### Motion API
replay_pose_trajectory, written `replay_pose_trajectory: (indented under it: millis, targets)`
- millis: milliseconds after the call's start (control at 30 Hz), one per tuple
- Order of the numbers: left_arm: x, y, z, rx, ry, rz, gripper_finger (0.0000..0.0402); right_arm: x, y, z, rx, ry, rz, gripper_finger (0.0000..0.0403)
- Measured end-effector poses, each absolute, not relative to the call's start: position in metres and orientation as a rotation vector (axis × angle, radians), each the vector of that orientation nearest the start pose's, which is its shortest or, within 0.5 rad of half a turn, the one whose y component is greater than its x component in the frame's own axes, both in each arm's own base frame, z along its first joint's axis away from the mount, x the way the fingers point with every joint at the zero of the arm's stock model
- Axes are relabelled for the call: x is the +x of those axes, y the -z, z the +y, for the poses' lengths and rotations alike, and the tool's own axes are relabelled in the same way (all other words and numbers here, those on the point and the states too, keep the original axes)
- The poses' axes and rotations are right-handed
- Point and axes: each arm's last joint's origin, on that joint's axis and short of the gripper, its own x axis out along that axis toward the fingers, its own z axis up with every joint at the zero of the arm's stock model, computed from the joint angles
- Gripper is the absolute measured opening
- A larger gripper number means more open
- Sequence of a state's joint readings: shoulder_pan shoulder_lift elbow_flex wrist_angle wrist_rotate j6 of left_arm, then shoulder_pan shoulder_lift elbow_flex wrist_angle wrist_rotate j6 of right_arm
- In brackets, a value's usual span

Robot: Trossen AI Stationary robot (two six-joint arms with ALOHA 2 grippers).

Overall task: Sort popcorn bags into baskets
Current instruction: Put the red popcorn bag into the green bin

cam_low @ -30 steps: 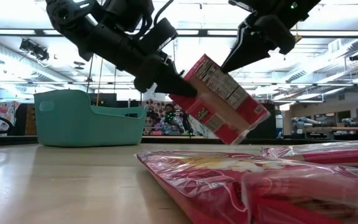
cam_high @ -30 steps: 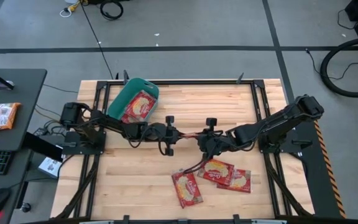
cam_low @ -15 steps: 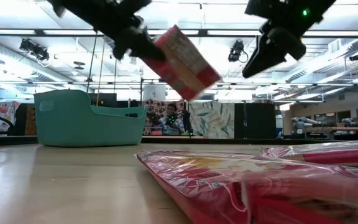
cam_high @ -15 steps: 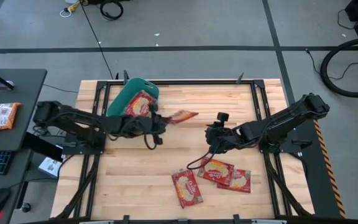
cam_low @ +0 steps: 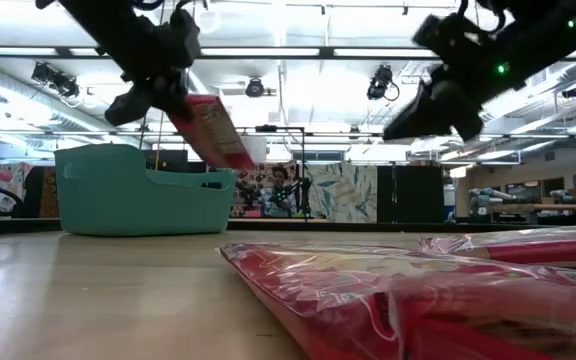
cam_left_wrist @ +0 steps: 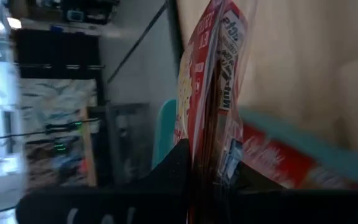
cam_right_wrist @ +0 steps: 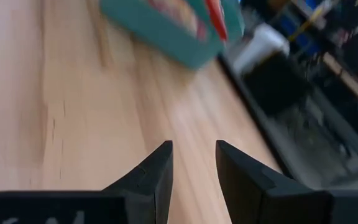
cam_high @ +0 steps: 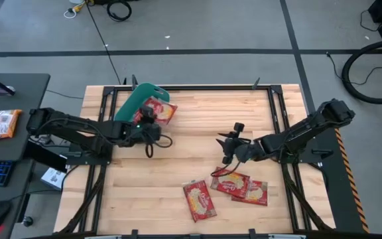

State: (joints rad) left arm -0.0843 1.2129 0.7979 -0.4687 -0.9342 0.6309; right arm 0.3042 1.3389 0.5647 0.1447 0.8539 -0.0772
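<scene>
Red popcorn bag (cam_left_wrist: pixel 211 93) edge-on between left fingers (cam_left_wrist: pixel 173 165), beside teal basket (cam_high: pixel 132 106)

Bright overhead light, blurred wrist views

floor (cam_high: pixel 211 26): grey, dark lines | desk (cam_high: pixel 15 99): dark, at left | ceiling lights (cam_low: pixel 298 50): long bright strips
</scene>
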Motion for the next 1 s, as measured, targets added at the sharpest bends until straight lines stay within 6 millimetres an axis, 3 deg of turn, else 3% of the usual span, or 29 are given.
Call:
replay_pose_trajectory:
  millis: [167, 567, 1000]
  targets:
    - [0.227, -0.243, 0.002, 1.103, -0.603, 1.087, 0.0039, 0.239, -0.187, 0.051, -0.45, 0.498, 0.434, 0.0126]
    - [0.219, -0.245, 0.003, 1.154, -0.556, 1.174, 0.0039, 0.227, -0.168, 0.036, -0.405, 0.541, 0.475, 0.0126]
    - [0.212, -0.226, 0.032, 1.061, -0.355, 1.419, 0.0039, 0.226, -0.162, 0.038, -0.304, 0.43, 0.473, 0.0126]
